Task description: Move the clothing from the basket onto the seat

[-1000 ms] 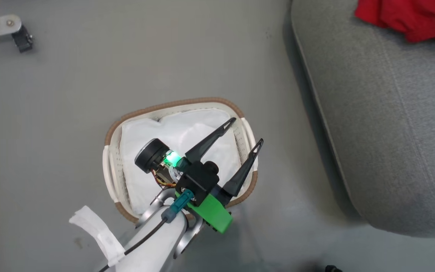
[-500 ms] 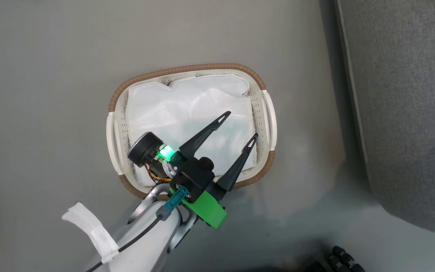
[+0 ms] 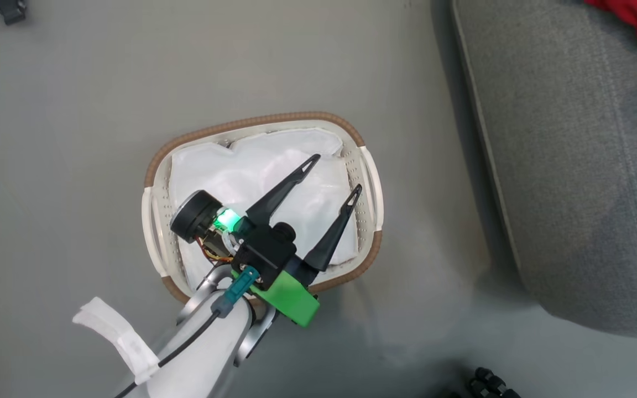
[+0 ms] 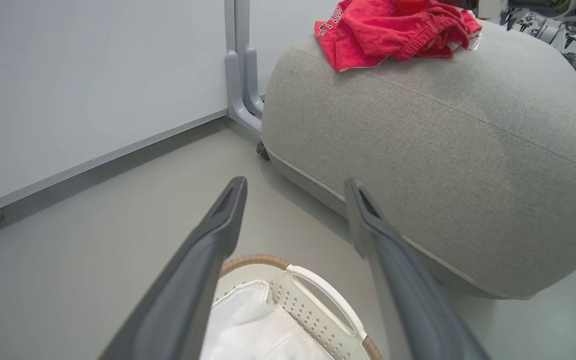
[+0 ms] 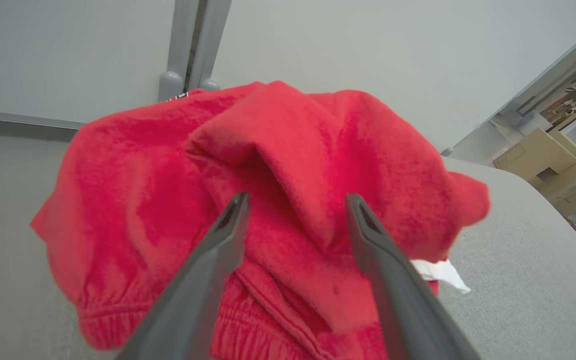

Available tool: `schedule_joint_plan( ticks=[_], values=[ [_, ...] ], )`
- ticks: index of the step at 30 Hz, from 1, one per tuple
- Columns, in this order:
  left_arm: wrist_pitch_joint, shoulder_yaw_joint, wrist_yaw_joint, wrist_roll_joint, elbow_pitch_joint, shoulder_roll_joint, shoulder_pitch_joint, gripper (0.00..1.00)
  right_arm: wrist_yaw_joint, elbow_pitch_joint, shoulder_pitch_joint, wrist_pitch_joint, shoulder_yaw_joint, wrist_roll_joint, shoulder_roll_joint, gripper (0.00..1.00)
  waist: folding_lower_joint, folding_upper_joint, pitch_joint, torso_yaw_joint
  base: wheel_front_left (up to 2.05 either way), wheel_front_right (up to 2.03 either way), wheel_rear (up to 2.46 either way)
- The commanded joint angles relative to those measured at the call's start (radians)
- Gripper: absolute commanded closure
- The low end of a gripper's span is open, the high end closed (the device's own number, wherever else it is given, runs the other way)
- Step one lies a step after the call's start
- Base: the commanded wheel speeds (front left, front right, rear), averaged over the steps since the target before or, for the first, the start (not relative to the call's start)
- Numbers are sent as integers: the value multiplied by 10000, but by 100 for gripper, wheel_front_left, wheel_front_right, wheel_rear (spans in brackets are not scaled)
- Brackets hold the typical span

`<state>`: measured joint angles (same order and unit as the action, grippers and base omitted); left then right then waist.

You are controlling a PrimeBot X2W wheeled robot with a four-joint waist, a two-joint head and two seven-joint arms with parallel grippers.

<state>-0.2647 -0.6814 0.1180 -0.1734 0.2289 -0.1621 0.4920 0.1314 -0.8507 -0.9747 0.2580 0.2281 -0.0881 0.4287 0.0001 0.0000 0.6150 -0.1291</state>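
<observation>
Camera swung | basket (image 3: 274,117) long axis across view | clothing (image 5: 293,165) on seat (image 4: 443,150) | both jaws spread

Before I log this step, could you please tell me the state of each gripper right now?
Left gripper: open, empty, above the basket.
Right gripper: open, poised at the clothing on the seat.

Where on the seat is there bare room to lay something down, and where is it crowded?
Crowded: the far top of the seat, under the heaped clothing. Free: the rest of the seat, from the clothing to its seamed edge, and the floor strip between seat and basket.
</observation>
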Motion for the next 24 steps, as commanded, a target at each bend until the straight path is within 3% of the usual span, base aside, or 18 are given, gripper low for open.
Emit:
schedule_joint_plan(
  ticks=[1,9,24],
  values=[
    [7,91,-49,-63,-89,14,-158,0,-14,114,320,57,-95,115,-4,0,-1,0,-392,-159,0,0,0],
    [8,645,-127,-395,26,243,-390,0,-14,706,1029,79,-565,568,-94,0,-1,0,-1557,-7,0,0,0],
    [7,2506,-327,-917,924,792,-1418,0,-14,1318,1752,83,-1843,1352,-516,0,-1,0,-3962,1132,0,0,0]
  ],
)
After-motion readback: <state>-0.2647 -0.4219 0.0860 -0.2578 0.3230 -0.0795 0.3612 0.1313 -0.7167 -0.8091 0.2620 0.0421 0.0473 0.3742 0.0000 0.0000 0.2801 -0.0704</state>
